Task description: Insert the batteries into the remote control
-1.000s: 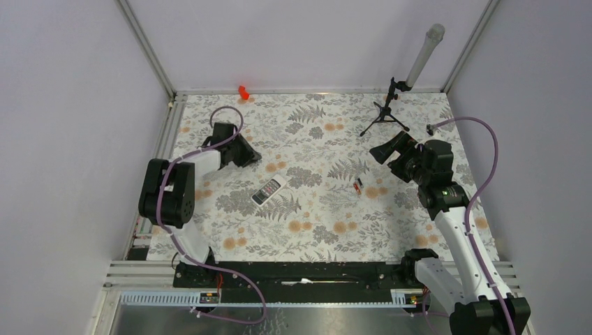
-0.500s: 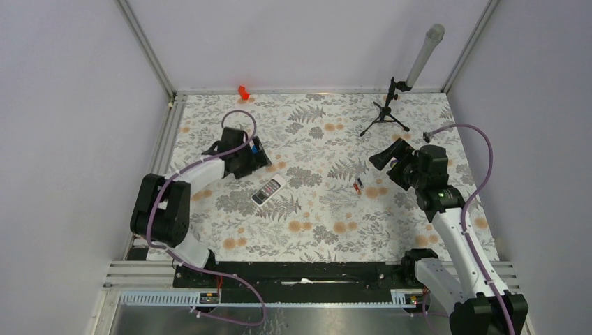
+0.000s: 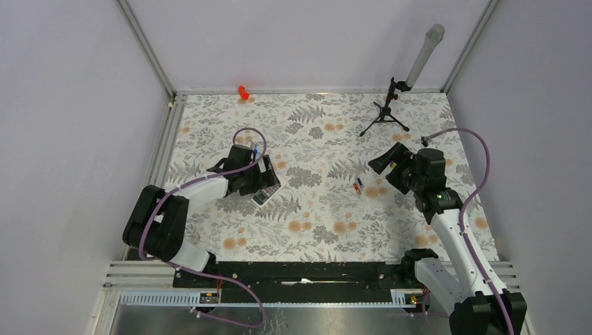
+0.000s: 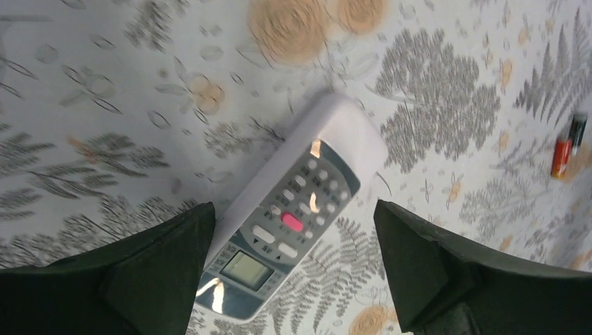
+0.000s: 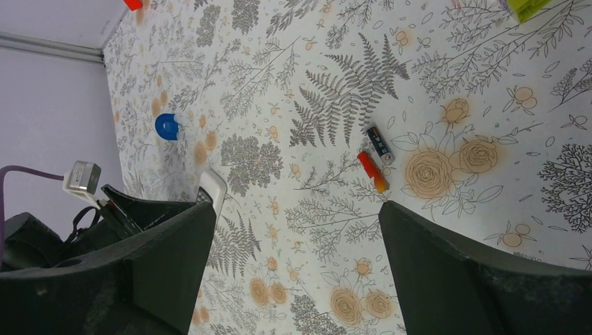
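Note:
The remote control lies button-side up on the floral mat, white with a grey button panel and a pink key. My left gripper stands open just above it, one finger on each side of its screen end, not touching. From above, the left gripper covers only the far part of the remote control. The two batteries lie side by side mid-mat; in the right wrist view the batteries show as one dark and one red-orange. My right gripper hangs open and empty short of them, and appears as the right gripper from above.
A small blue piece lies beyond the remote. A red plastic piece sits at the mat's far edge. A tripod with a grey tube stands at the back right. A yellow-green bar shows at the frame's top edge.
My left arm has moved from just beyond the remote to over it, and its jaws have gone from shut to open. The right gripper has come down slightly.

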